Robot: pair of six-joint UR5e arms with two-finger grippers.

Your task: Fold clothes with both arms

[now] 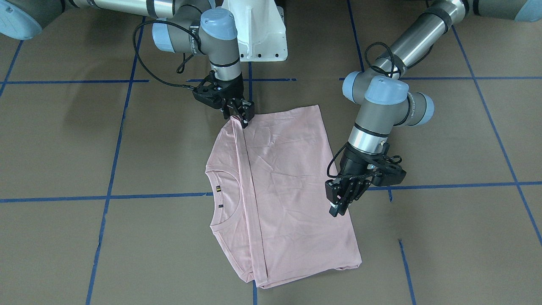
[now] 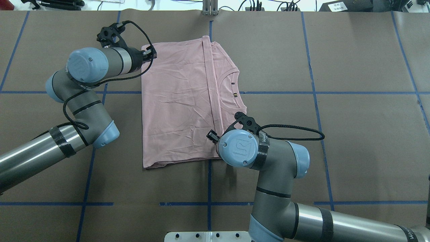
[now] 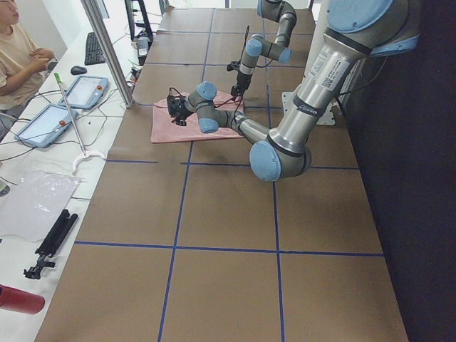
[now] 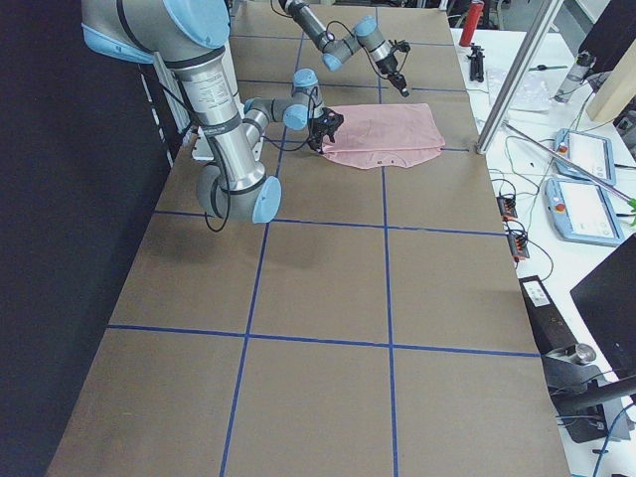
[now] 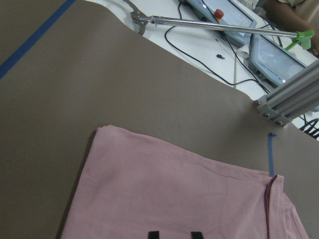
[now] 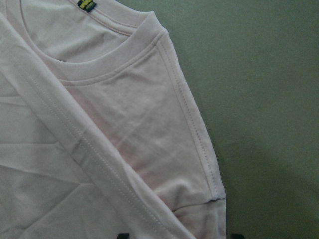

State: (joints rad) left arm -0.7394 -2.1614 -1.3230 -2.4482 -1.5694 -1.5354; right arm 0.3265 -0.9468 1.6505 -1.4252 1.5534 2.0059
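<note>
On the brown worktop [image 1: 444, 237] you have the pink T-shirt [image 1: 288, 190] lying flat, one side folded over. Right arm [image 1: 220, 46]: jaws spread wide, low over the robot-side corner. Left arm [image 1: 372, 123]: jaws narrowly parted, empty, above the shirt's left edge.

A brown worktop [image 3: 228, 206] crossed by blue tape lines runs away from the camera. Well back on it, a pale pink T-shirt [image 3: 167, 132] lies flat. The near, large grey left arm [image 3: 285, 135] with light-blue joint caps stretches over the shirt, its black left hand [image 3: 173, 108] at the outer edge. The small, far right arm [image 3: 253, 53] points its right hand [image 3: 235, 91] down at the opposite edge. Beside the worktop, a seated person [image 3: 18, 60] is near two pale-blue-framed tablets [image 3: 44, 125].
</note>
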